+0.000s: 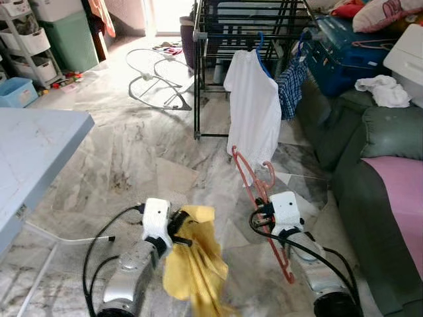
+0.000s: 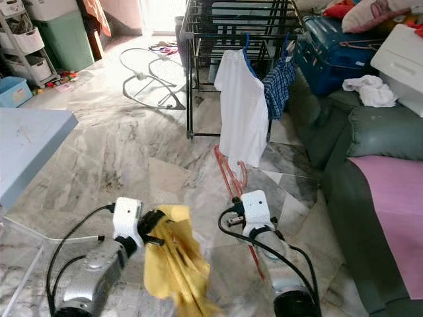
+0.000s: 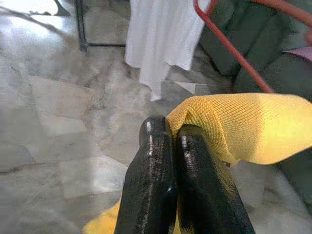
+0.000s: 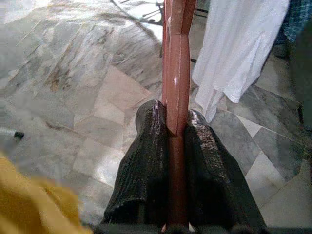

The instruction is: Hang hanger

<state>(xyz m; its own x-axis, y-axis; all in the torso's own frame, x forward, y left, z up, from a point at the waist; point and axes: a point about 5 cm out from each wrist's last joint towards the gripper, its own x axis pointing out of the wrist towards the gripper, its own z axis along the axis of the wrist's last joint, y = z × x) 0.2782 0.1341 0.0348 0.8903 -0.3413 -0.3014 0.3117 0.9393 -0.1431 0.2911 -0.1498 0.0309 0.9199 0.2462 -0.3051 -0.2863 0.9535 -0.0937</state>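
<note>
The red hanger (image 1: 254, 191) is in my right gripper (image 4: 176, 127), squeezed tight between both fingers, above the floor (image 1: 139, 158). My left gripper (image 3: 173, 141) pinches a yellow cloth (image 1: 195, 264). Ahead, a white shirt (image 1: 254, 109) hangs on the black rack (image 1: 218, 26).

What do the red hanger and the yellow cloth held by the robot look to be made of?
The red hanger, clamped in the right hand, looks like moulded plastic: smooth, slightly glossy, with a raised central rib. The yellow cloth, pinched in the left hand, seems a knitted fabric, matte, with fine visible ribbing and soft folds; the fibre cannot be told.
</note>
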